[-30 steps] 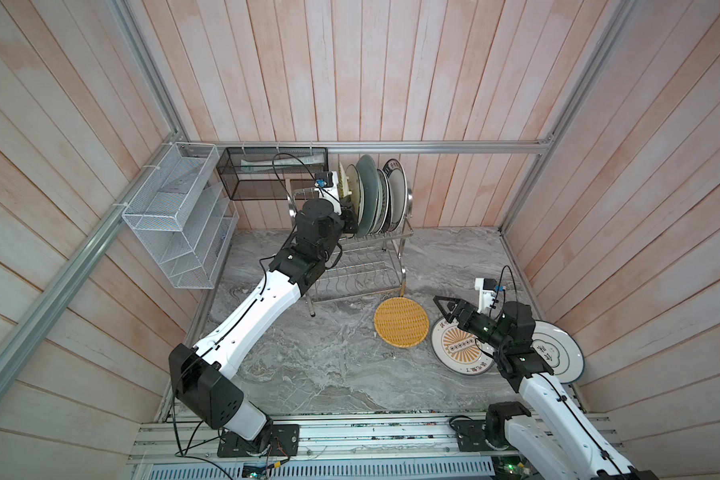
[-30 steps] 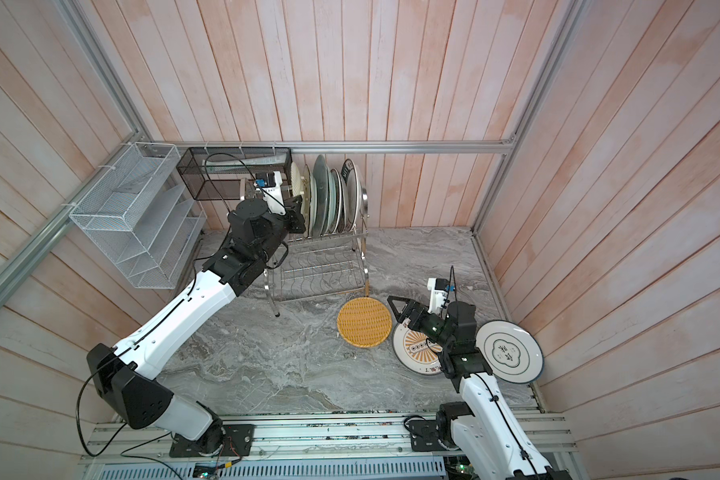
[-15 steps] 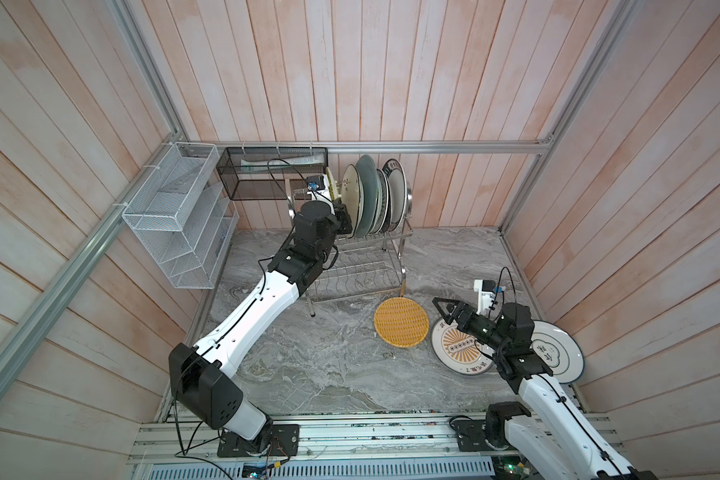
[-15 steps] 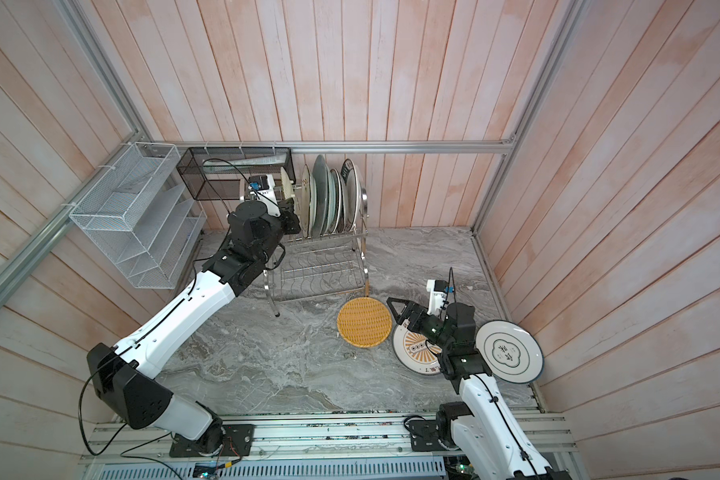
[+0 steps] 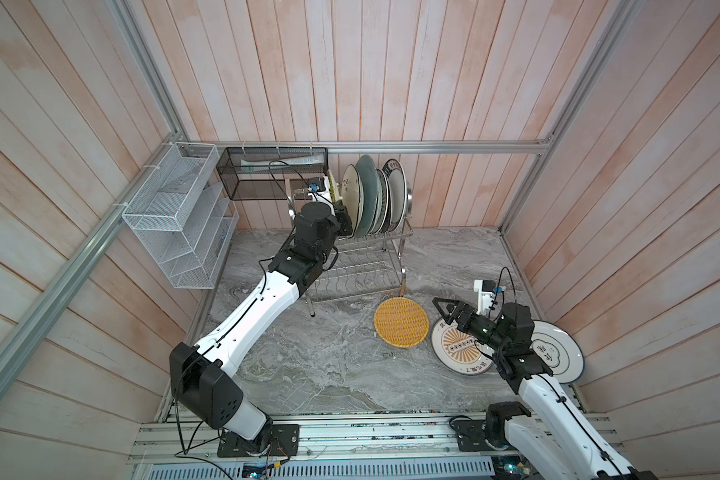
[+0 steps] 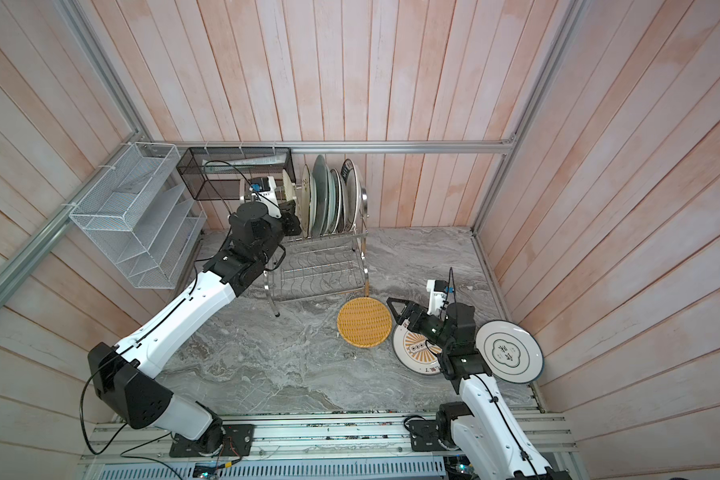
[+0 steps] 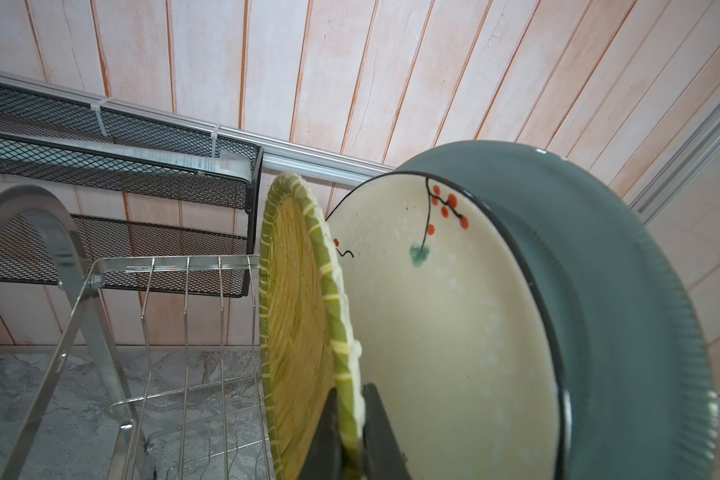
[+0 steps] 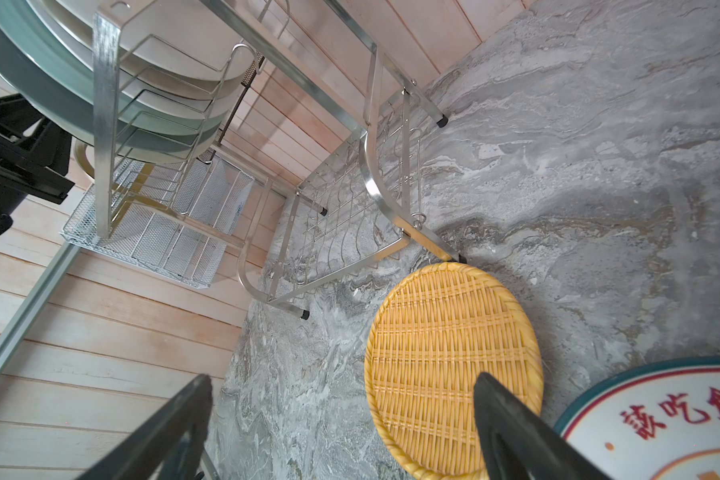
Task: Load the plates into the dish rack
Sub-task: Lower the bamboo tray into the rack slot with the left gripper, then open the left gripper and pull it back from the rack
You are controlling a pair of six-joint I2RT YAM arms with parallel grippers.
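The dish rack (image 5: pixel 402 266) (image 6: pixel 365 266) (image 7: pixel 80 270) (image 8: pixel 375 166) stands at the back wall. In its upper tier several plates stand on edge, among them a teal plate (image 5: pixel 368 195) (image 7: pixel 599 291) and a cream floral plate (image 5: pixel 351 195) (image 7: pixel 433 311). My left gripper (image 5: pixel 344 216) (image 6: pixel 294 222) (image 7: pixel 350 395) is shut on the rim of a woven-pattern plate (image 5: pixel 332 189) (image 7: pixel 296 316), upright beside the cream one. On the table lie another woven-pattern plate (image 5: pixel 401 322) (image 8: pixel 445 361), a sunburst plate (image 5: pixel 458 353) (image 8: pixel 661 415) and a blue-ringed white plate (image 5: pixel 558 353). My right gripper (image 5: pixel 441 313) (image 6: pixel 393 311) (image 8: pixel 341 378) hangs open above the sunburst plate's edge, holding nothing.
A white mesh organizer (image 5: pixel 179 216) hangs on the left wall. A black mesh basket (image 5: pixel 267 174) (image 7: pixel 142 174) hangs on the back wall just left of the rack. Wooden walls enclose the grey marble tabletop (image 5: pixel 329 365) on three sides. The rack's lower tier (image 5: pixel 350 274) holds nothing.
My left wrist has shifted slightly left with the woven-pattern plate, so the cream plate's face now shows beside it. The right arm has not moved.
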